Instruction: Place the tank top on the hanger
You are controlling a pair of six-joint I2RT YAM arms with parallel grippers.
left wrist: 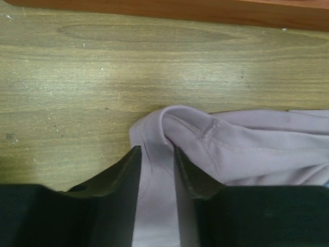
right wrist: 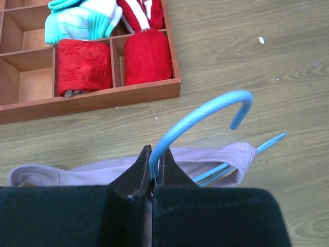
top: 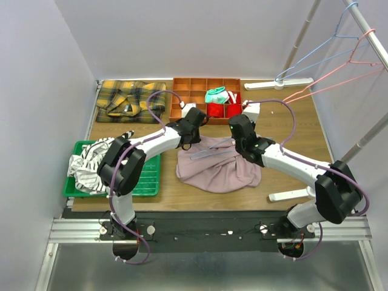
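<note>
The left hand is narrowed onto the dusty mauve-pink sleeveless tank top of thin soft fabric. Its two dark fingers press either side of a strap-like strip, which runs up between them and folds over just past the fingertips. The rest of the tank top spreads off to the right of this hand, rumpled on the wooden bench.

The right hand is pinched tight on the thin light-blue wire hanger, gripping the wire at the foot of its hook. The hook arches up and to the right ahead of the fingertips. Just beyond those fingertips a hemmed edge of the tank top lies crosswise, and a length of blue wire passes under it and pokes out further right.

Ahead and to the left of the right hand sits a brown wooden compartment tray. Its nearest two cells each hold a red rolled cloth, with a teal-and-white sock behind them.

From above, well off to the left of the left hand, a green plastic tray carries a black-and-white striped garment. A yellow plaid cloth lies beyond that. Far past the right hand, a spare blue wire hanger and a pink wire hanger hang from a slanted metal rail.
</note>
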